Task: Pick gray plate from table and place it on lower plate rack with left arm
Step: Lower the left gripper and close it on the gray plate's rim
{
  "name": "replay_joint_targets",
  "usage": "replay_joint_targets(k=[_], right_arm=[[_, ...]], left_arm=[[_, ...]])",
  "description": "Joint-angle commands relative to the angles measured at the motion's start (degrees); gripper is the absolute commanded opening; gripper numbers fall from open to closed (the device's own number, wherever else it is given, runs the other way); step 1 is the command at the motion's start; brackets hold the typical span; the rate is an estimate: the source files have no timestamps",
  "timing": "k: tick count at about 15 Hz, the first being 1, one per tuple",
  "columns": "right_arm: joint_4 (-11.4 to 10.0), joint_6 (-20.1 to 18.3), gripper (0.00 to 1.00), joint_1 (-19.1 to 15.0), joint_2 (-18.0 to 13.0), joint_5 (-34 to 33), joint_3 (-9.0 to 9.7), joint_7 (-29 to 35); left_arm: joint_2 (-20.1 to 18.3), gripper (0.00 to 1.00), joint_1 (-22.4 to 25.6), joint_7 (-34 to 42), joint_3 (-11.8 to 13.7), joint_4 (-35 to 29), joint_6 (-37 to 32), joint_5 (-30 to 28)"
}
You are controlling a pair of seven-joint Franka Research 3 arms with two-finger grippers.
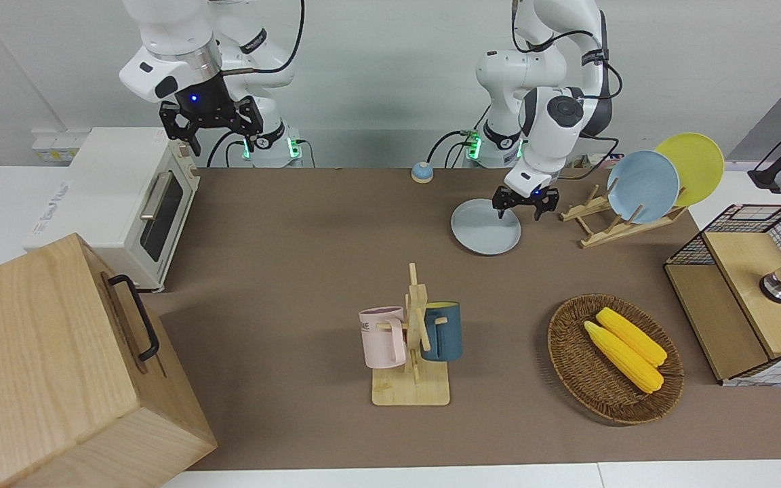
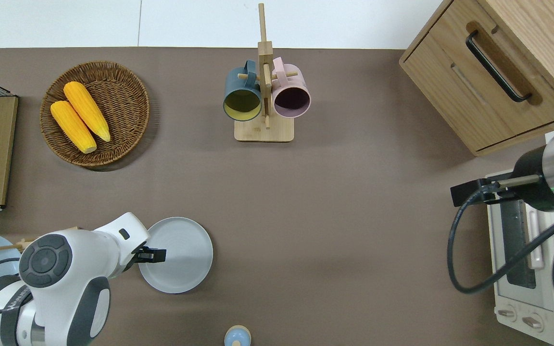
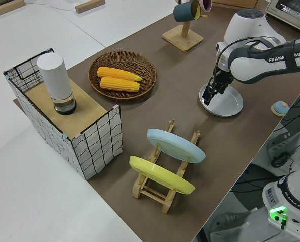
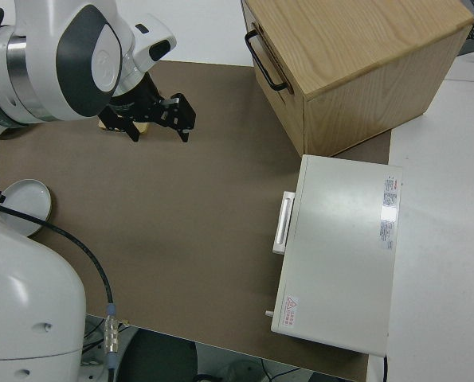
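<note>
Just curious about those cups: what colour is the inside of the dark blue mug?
Yellow-green inside the dark blue mug; the overhead view shows it best.

Front camera across the table [image 1: 309, 271] facing both arms, overhead looking straight down, left side raised and diagonal, right side beside its arm, all 4 sharing the tabletop

We list: a wicker basket [image 1: 570, 369] holding two corn cobs [image 1: 624, 348]; a mug tree [image 1: 415, 352] with a pink mug [image 1: 383, 337] and a blue mug [image 1: 443, 331]; a toaster oven [image 1: 119, 196]; a wooden cabinet [image 1: 51, 366]; a blue plate [image 1: 643, 186] and a yellow plate [image 1: 695, 163] standing on edge; a wire crate [image 1: 756, 285]; a small bell [image 1: 422, 172].
</note>
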Motion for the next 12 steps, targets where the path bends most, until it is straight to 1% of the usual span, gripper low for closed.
replay_joint_targets(k=[1, 7, 8, 12], right_arm=[[0.3, -0.8, 0.990, -0.6, -0.1, 0.6, 0.33, 0.0], [0.3, -0.8, 0.990, -0.6, -0.1, 0.6, 0.33, 0.0], [0.3, -0.8, 0.990, -0.6, -0.1, 0.6, 0.33, 0.0], [0.3, -0.8, 0.990, -0.6, -0.1, 0.6, 0.33, 0.0]], left_arm=[[0.0, 1.00, -0.9, -0.7, 0.4, -2.7, 4.0, -0.7], [2.5, 1.00, -0.8, -0.4, 0.4, -3.7, 7.3, -0.8], [3.5, 1.00, -0.9, -0.4, 0.4, -3.7, 8.3, -0.8], [5.6, 1.00, -0.9, -0.4, 0.4, -4.6, 11.9, -0.9]])
